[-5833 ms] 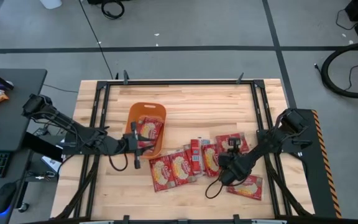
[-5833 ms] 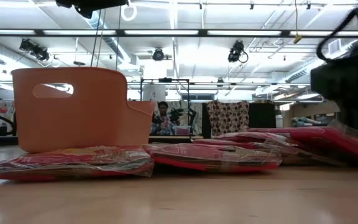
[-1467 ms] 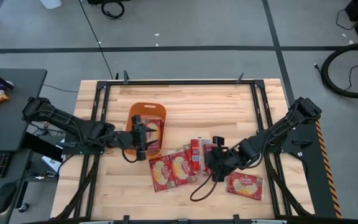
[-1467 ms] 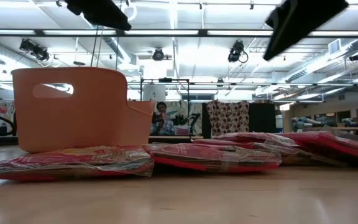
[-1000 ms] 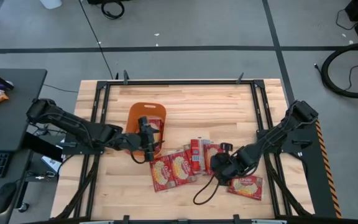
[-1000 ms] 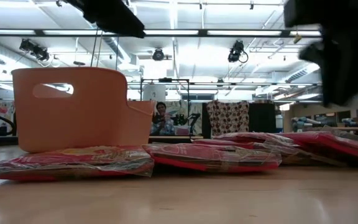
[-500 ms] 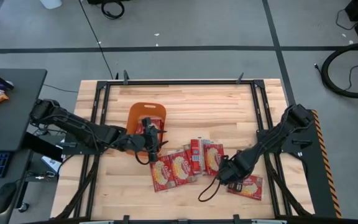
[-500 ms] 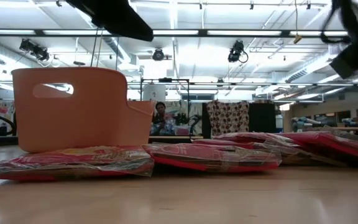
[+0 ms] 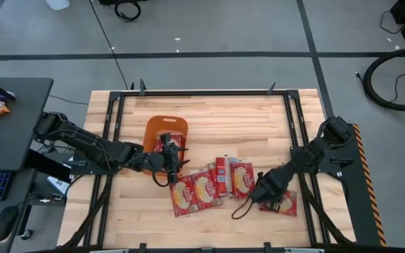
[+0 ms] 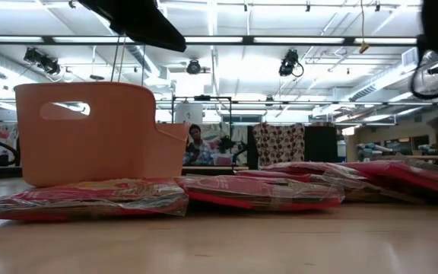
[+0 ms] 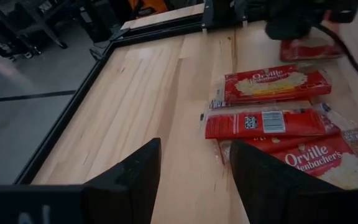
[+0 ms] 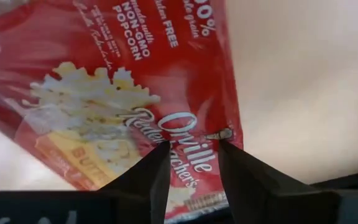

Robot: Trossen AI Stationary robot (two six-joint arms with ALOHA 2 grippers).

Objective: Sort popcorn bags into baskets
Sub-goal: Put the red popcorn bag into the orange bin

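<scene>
Right end effector: lowered onto the lone popcorn bag at the near right of the worktop. Its wrist view shows both fingers standing apart, their tips at the edge of that bag; no clamp on the packet is evident.

Left end effector: positioned over the near end of the orange basket, at the left centre of the worktop. Fingers are apart with nothing between them. Its wrist view looks across bare wood toward the packets lying beyond.

Main group of popcorn bags: lying flat and overlapping in a row at near centre, between the basket and the right end effector, the leftmost just beside the basket's near right corner. A red packet shows inside the basket, partly covered by the left arm.

Low view: basket standing behind the flat packets; a person is seated in the room beyond.
</scene>
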